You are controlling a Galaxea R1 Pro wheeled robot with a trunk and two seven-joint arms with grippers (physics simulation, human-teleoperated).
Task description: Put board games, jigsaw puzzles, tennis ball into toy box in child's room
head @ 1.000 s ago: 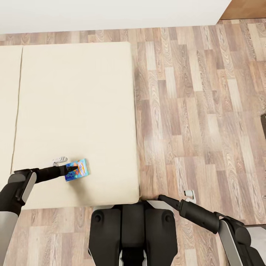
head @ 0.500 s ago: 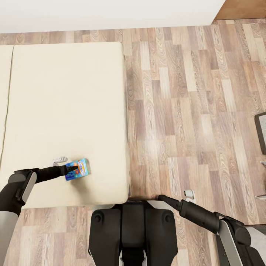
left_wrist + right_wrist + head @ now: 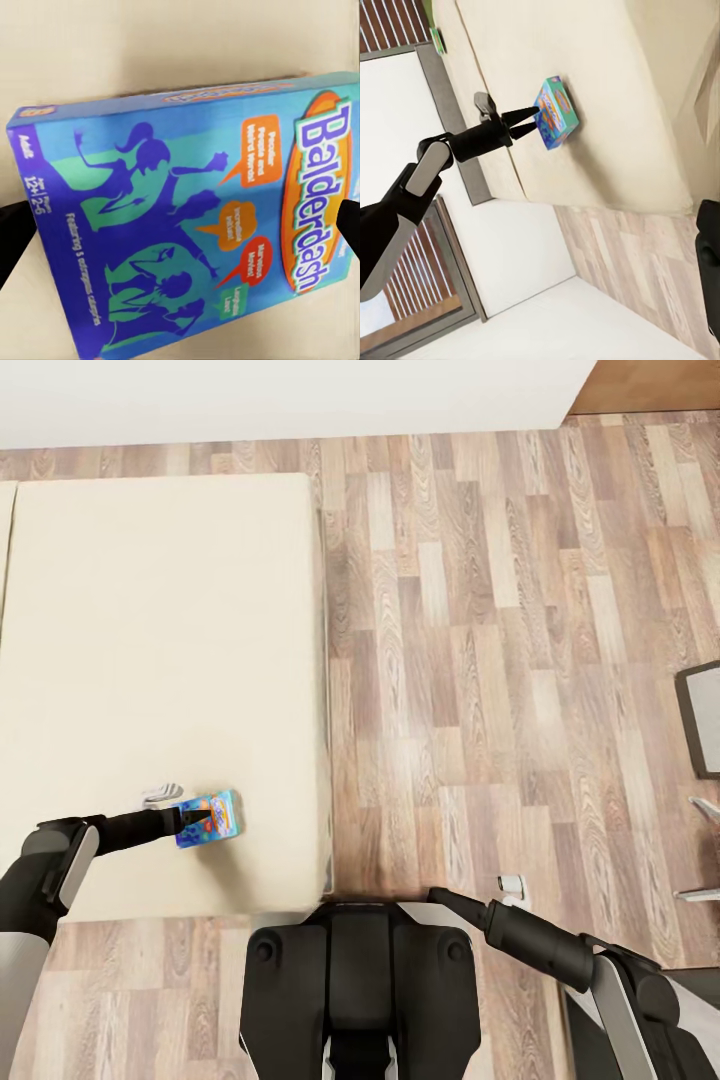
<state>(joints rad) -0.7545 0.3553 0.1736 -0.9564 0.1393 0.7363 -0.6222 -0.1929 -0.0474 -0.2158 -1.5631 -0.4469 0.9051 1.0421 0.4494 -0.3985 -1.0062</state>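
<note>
A blue board game (image 3: 214, 821) with cartoon figures and an orange label hangs just over the beige bed (image 3: 160, 640), near its right front corner. My left gripper (image 3: 203, 820) is shut on it. In the left wrist view the board game (image 3: 187, 217) is gripped by its two short edges, with a dark fingertip (image 3: 349, 223) at each side. The right wrist view looks across at the left gripper (image 3: 529, 121), the board game (image 3: 556, 111) and the bed (image 3: 607, 90). My right gripper (image 3: 437, 896) hangs low over the floor in front of my base, open. The table and toy box are out of view.
Wood floor (image 3: 480, 660) spreads to the right of the bed, with a white wall (image 3: 290, 395) behind. A dark chair (image 3: 701, 720) stands at the right edge. A small green thing (image 3: 437, 39) lies far off on the bed by its grey frame (image 3: 454, 135).
The whole view has swung: the bed has slid left in the picture and the chair has come further in at right. Both arms and the held board game keep their places in view.
</note>
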